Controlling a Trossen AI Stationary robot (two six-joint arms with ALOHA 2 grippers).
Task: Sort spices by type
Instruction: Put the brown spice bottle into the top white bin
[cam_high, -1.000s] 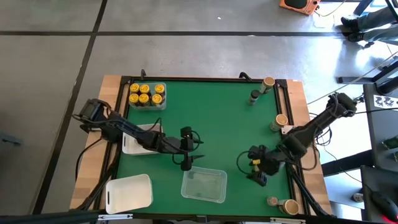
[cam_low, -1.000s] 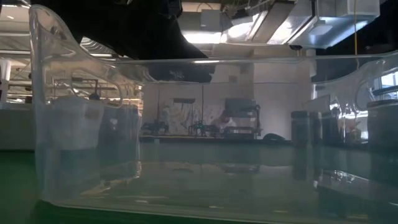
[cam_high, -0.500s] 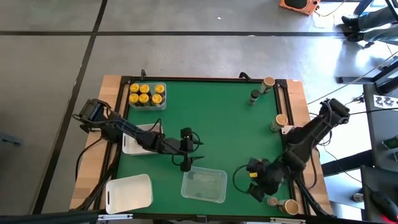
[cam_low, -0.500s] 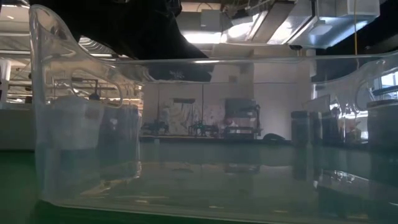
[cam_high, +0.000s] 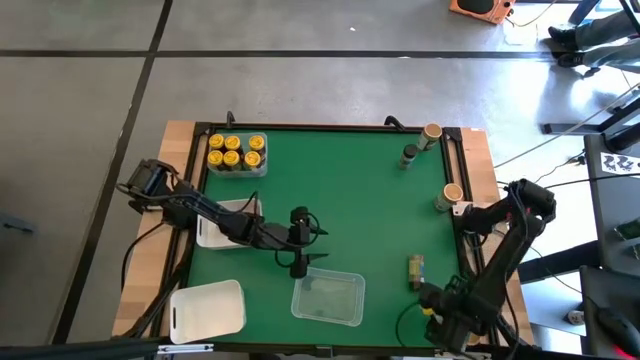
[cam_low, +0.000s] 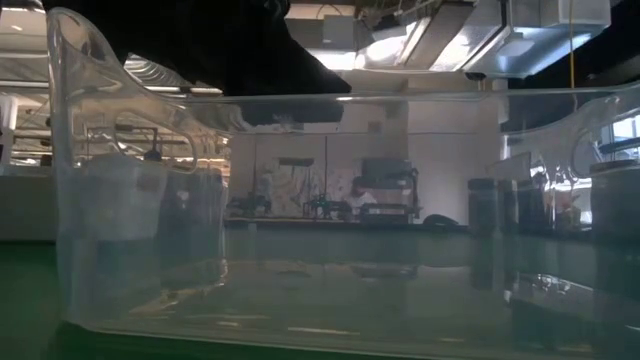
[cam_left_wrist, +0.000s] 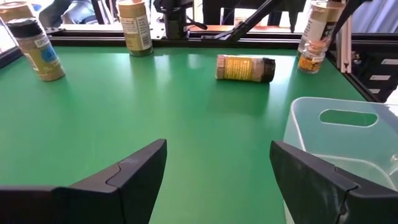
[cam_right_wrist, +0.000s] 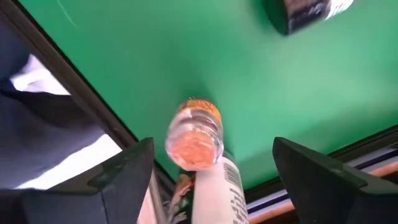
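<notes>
Seen from above, a green surface (cam_high: 350, 200) fills the middle of the frame. At the lower left sits a white tray (cam_high: 207, 310). Above it, another white tray (cam_high: 222, 225) lies partly under the left arm. At the upper left, a clear tray (cam_high: 237, 155) holds six yellow-lidded spice jars (cam_high: 232, 151) standing in two rows.

The left gripper (cam_high: 299, 262) hovers left of centre, just above the upper left corner of an empty clear tray (cam_high: 328, 297). Its fingers (cam_left_wrist: 134, 177) are spread wide with nothing between them.

Right of centre, a dark-lidded spice jar (cam_high: 416, 270) lies on its side on the green, near the right edge. At the upper right, a dark-capped jar (cam_high: 409, 156) stands beside a tan-lidded jar (cam_high: 430, 134). Farther down the right edge stands another tan-lidded jar (cam_high: 451, 195).

The right gripper (cam_high: 447, 330) is at the lower right corner of the frame, by the edge of the surface. Its fingers (cam_right_wrist: 326, 180) are spread, with a small upright spice jar (cam_right_wrist: 194, 134) between them, not touching either.
</notes>
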